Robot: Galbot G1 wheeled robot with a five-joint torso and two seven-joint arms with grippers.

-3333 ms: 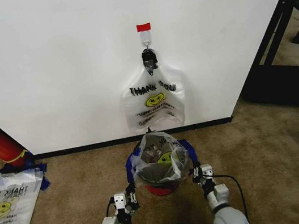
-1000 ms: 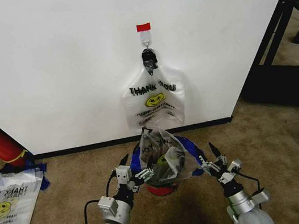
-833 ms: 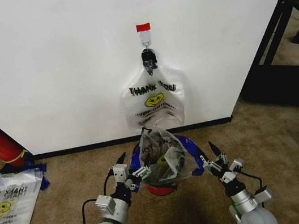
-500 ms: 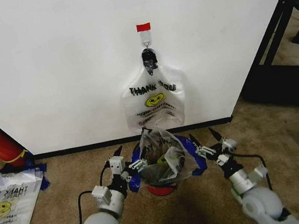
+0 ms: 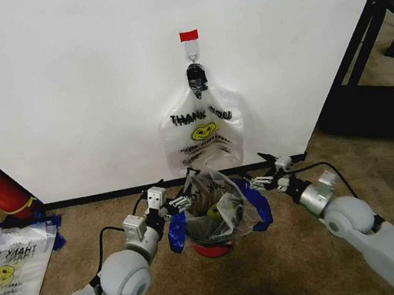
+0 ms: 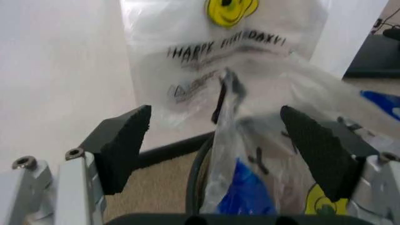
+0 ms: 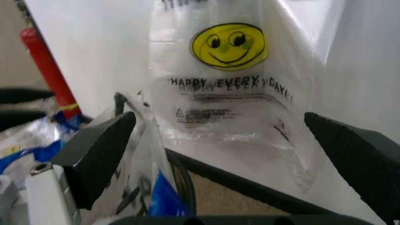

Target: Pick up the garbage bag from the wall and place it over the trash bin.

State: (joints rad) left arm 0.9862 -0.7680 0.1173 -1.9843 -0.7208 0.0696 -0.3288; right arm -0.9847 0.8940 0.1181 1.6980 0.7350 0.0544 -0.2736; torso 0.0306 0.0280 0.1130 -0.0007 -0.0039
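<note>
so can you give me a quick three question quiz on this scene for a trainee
1. True or false: the garbage bag hangs from a hook on the wall.
2. What stands on the carpet below it? A) trash bin B) chair C) box
3. Are the left hand and right hand open or shut?

Key: 1 true. 2 A, the trash bin, already holding a liner bag. 3 Both open, one at each side of the bin.

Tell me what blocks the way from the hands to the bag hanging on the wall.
The trash bin, already holding another bag, stands just below the garbage bag. The open left hand and open right hand flank it; nothing else intervenes.
</note>
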